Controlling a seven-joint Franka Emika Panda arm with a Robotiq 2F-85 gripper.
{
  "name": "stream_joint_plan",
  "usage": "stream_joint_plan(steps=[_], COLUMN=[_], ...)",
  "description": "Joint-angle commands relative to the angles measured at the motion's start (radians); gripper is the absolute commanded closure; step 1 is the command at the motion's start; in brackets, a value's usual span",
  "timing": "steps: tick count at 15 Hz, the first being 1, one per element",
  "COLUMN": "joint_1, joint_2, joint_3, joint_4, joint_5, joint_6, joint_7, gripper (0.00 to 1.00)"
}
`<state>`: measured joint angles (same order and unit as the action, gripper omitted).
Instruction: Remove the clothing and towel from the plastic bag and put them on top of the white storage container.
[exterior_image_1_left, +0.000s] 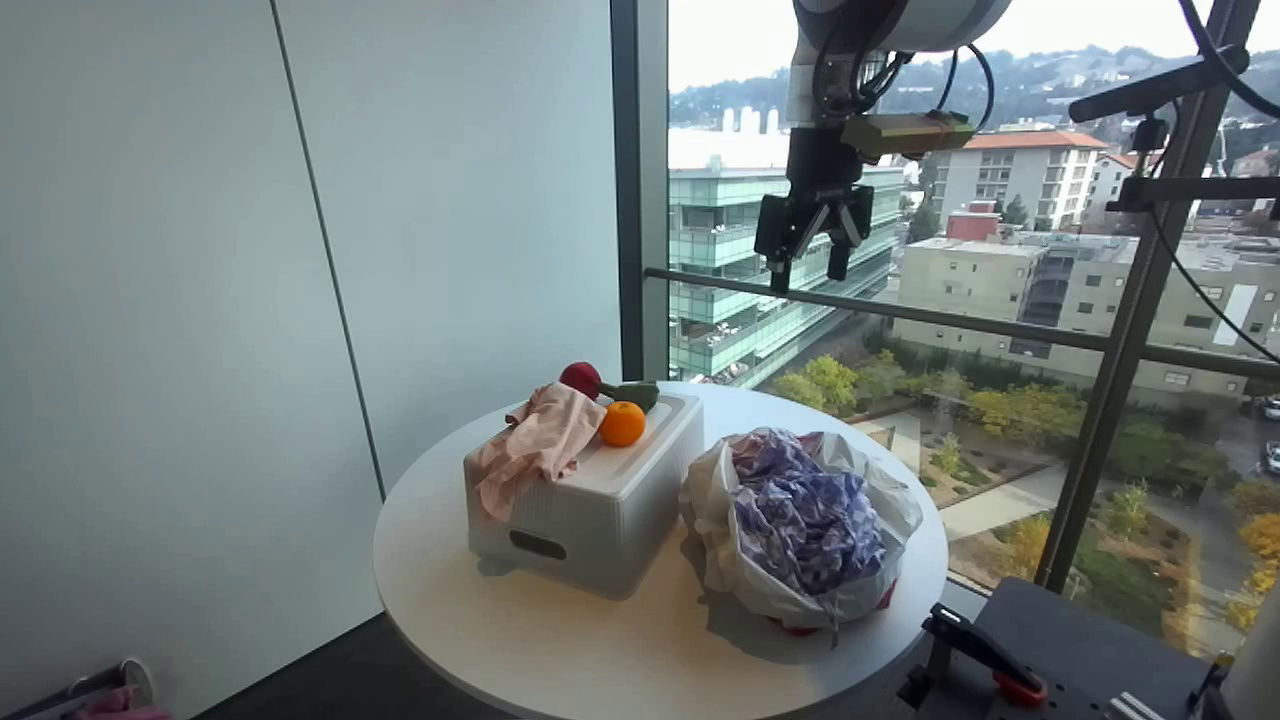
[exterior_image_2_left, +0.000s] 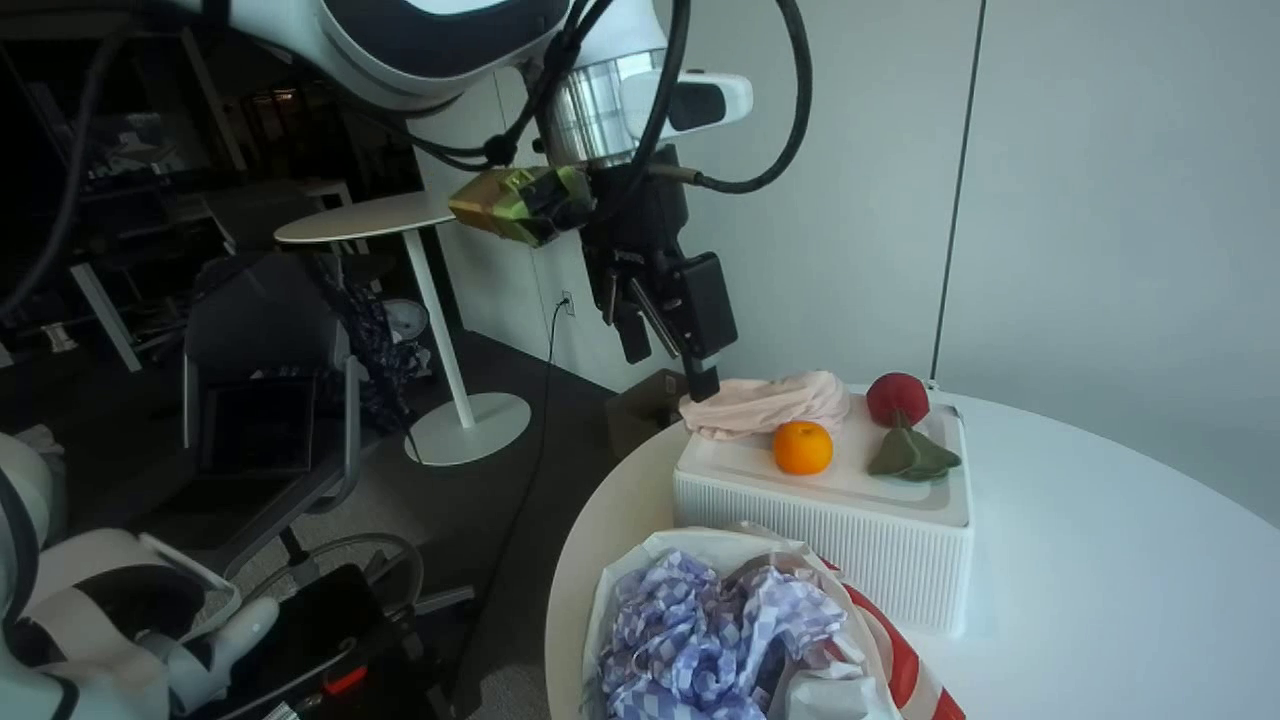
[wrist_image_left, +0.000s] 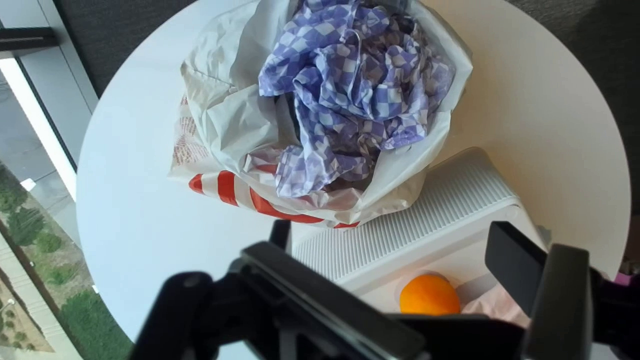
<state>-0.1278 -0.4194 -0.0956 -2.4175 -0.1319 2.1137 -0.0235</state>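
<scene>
A white plastic bag (exterior_image_1_left: 712, 560) with red stripes stands open on the round table, beside the white storage container (exterior_image_1_left: 600, 540). A crumpled purple-and-white checked cloth (exterior_image_1_left: 815, 520) fills the bag's mouth; it also shows in the wrist view (wrist_image_left: 345, 95) and in an exterior view (exterior_image_2_left: 680, 630). What lies under it is hidden. A pale pink cloth (exterior_image_2_left: 770, 405) lies on the container's top and, in an exterior view, hangs over its edge (exterior_image_1_left: 545, 440). My gripper (exterior_image_1_left: 810, 278) is open and empty, well above the table. Its fingers frame the container in the wrist view (wrist_image_left: 392, 234).
An orange (exterior_image_2_left: 802, 447) and a red round thing (exterior_image_2_left: 897, 400) with a dark green part (exterior_image_2_left: 912, 455) sit on the container's top beside the pink cloth. The round white table (exterior_image_1_left: 480, 620) stands near a wall and a window with a rail (exterior_image_1_left: 950, 322).
</scene>
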Motion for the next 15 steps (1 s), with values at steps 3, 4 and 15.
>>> stream_joint_plan(steps=[3,4,15], joint_1=[0.016,0.017,-0.074], joint_2=[0.279,0.344,0.779], joint_3=[-0.104,-0.115,-0.071], joint_4=[0.104,0.129,0.294], joint_5=[0.170,0.218,0.384], joint_6=[0.107,0.113,-0.046], joint_7=[-0.138,-0.171,-0.133], gripper=[0.00,0.00,0.00])
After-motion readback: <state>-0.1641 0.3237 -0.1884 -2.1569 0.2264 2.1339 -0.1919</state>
